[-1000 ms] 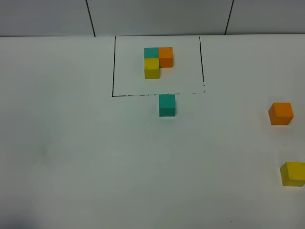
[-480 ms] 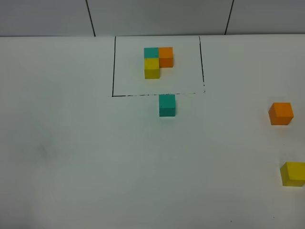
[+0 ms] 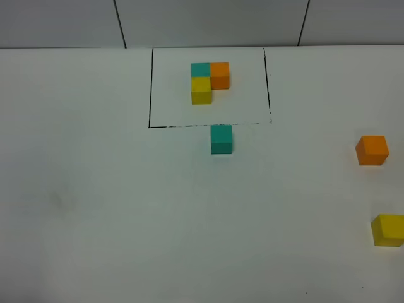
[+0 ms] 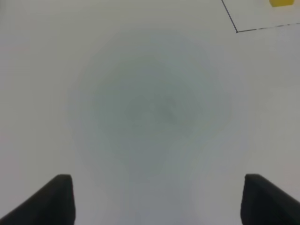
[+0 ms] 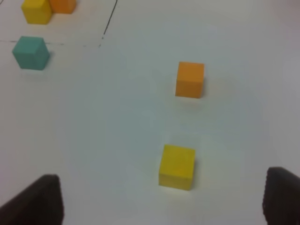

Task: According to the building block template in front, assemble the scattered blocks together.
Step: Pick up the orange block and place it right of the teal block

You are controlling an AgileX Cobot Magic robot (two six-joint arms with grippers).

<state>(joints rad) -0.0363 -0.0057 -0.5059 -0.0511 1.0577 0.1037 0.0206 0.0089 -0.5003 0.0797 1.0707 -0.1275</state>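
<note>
Your left fingers [image 4: 56,201] come first. There are two of them. They stand wide apart and hold nothing. Just ahead of them there is only bare white surface [image 4: 150,112]. Far ahead, off to one side, you can see one corner of the black frame [image 4: 236,30] and a bit of yellow from the template [image 4: 281,2].

The template is one shape made of three cubes that touch: one teal, one orange, one yellow. It sits inside the frame, far from both sets of fingers.

Next are the loose blocks. There are three, none touching another. One teal block [image 3: 221,139] sits right next to the frame line, on the outside. It is far ahead of your right fingers [image 5: 44,201] and off to one side. One orange block [image 3: 372,150] lies ahead of the right fingers, about halfway out. One yellow block [image 3: 387,230] is the closest, a little ahead of the gap between them.

The right fingers are two as well. They stand wide apart and hold nothing.

That makes six cubes in all, two of each color.
</note>
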